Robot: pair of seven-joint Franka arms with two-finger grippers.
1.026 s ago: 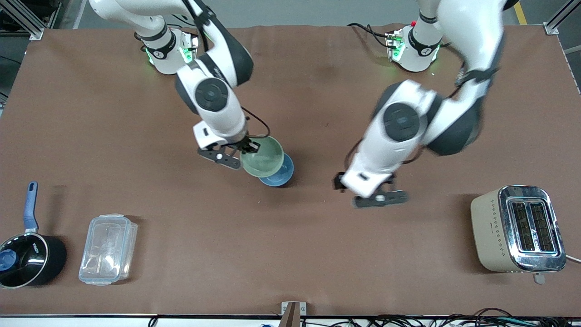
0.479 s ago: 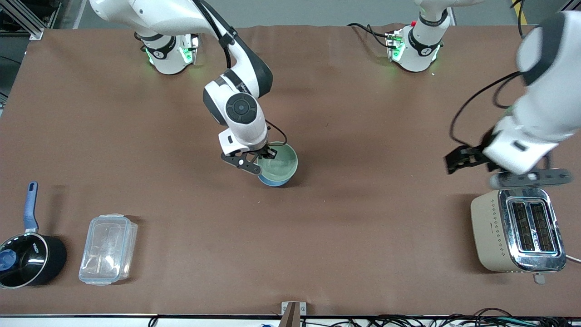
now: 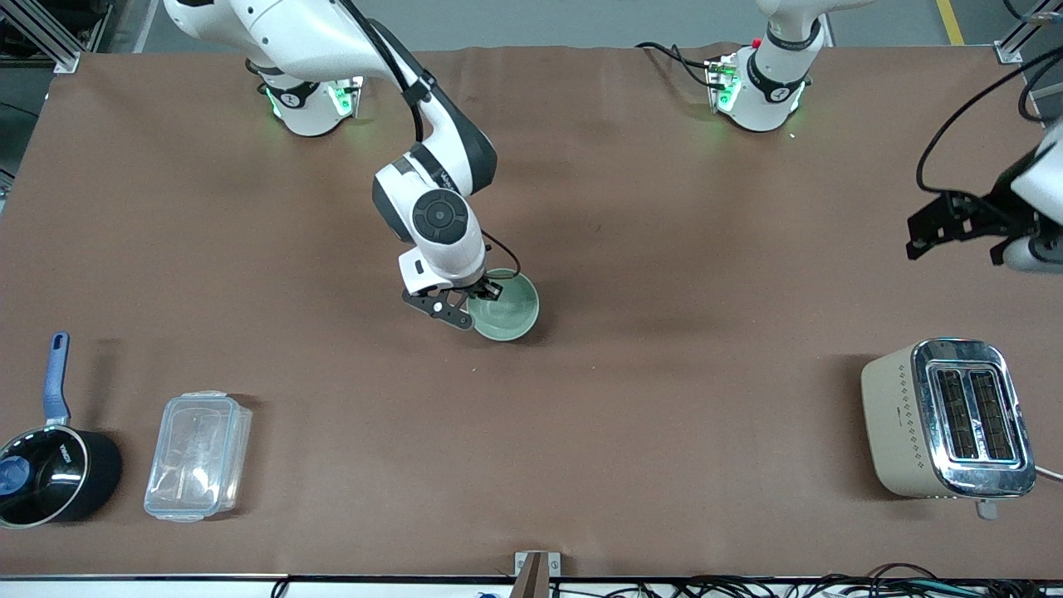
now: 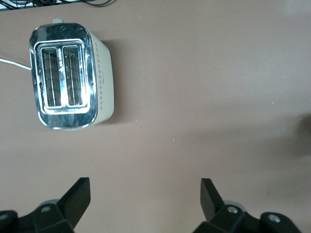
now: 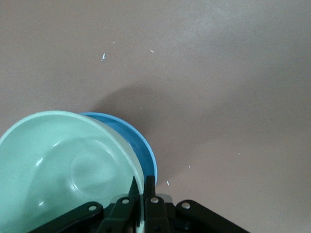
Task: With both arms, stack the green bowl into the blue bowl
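The green bowl (image 3: 504, 309) sits in the middle of the table and covers the blue bowl in the front view. In the right wrist view the green bowl (image 5: 63, 165) rests inside the blue bowl (image 5: 141, 148), of which only a rim crescent shows. My right gripper (image 3: 475, 292) is shut on the green bowl's rim, one finger inside and one outside (image 5: 144, 187). My left gripper (image 3: 955, 226) is open and empty, up in the air at the left arm's end of the table. In the left wrist view its fingers (image 4: 146, 201) stand wide apart over bare table.
A beige and chrome toaster (image 3: 947, 418) stands near the front edge at the left arm's end, also in the left wrist view (image 4: 70, 75). A black saucepan with a blue handle (image 3: 50, 461) and a clear plastic box (image 3: 198, 455) lie at the right arm's end.
My right gripper has lowered the green bowl over and into the blue bowl. My left arm has swung away from the table's middle to the left arm's end and risen.
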